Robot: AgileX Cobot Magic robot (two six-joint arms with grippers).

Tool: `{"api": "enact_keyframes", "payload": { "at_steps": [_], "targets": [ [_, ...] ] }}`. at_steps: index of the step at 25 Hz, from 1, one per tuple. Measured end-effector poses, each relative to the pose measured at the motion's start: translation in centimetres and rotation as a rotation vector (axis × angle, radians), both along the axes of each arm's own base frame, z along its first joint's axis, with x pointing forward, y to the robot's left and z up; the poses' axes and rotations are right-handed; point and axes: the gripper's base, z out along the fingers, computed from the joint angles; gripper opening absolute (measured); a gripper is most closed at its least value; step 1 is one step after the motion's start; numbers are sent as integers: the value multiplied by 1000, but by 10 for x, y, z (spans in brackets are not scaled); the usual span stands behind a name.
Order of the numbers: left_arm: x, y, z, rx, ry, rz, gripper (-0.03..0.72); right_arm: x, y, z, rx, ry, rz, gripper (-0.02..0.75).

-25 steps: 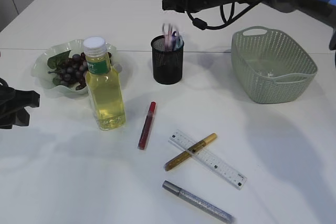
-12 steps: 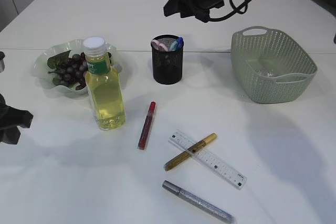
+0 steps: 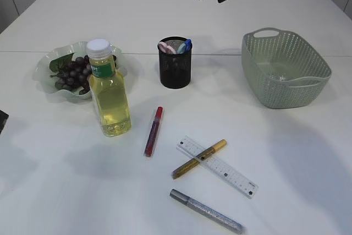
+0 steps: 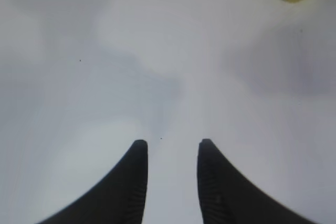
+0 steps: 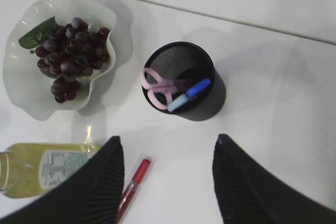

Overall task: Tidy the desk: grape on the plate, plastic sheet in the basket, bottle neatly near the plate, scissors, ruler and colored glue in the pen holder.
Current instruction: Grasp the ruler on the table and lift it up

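Because the desk is only half tidied, we read it from the biggest piece down. The basket (image 3: 286,70) sits at the right, and we cannot make out a plastic sheet through its mesh. The plate (image 3: 47,72) at the left already carries the grape (image 3: 74,71), and the bottle (image 3: 109,89) stands upright just in front of it, which looks like its tidy spot. The pen holder (image 3: 175,64) stands in the middle with the scissors (image 5: 157,85) inside, pink handles up, beside a blue-capped pen.

Our right gripper (image 5: 165,182) hangs high above the holder, jaws wide and empty, which suits a drop just made. Our left gripper (image 4: 170,182) hovers over bare table near the bottle's base, jaws partly apart, nothing between them.

Lying loose at the front are the ruler (image 3: 217,167), with a gold glue pen (image 3: 199,159) crossing under it, a silver glue pen (image 3: 206,211) nearer us, and a red glue pen (image 3: 153,131) by the bottle. These we judge come next.
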Motion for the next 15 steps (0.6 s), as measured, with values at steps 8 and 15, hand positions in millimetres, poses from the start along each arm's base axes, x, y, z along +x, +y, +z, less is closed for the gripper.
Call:
{"api": "enact_keyframes", "payload": {
  "at_steps": [8, 15],
  "targets": [
    [-12, 3, 17, -7, -48, -2, 244, -37, -1, 8, -116, 73, -19, 430],
    [-4, 1, 14, -16, -80, -10, 243, -90, 26, -2, -255, 144, 81, 430]
  ]
}}
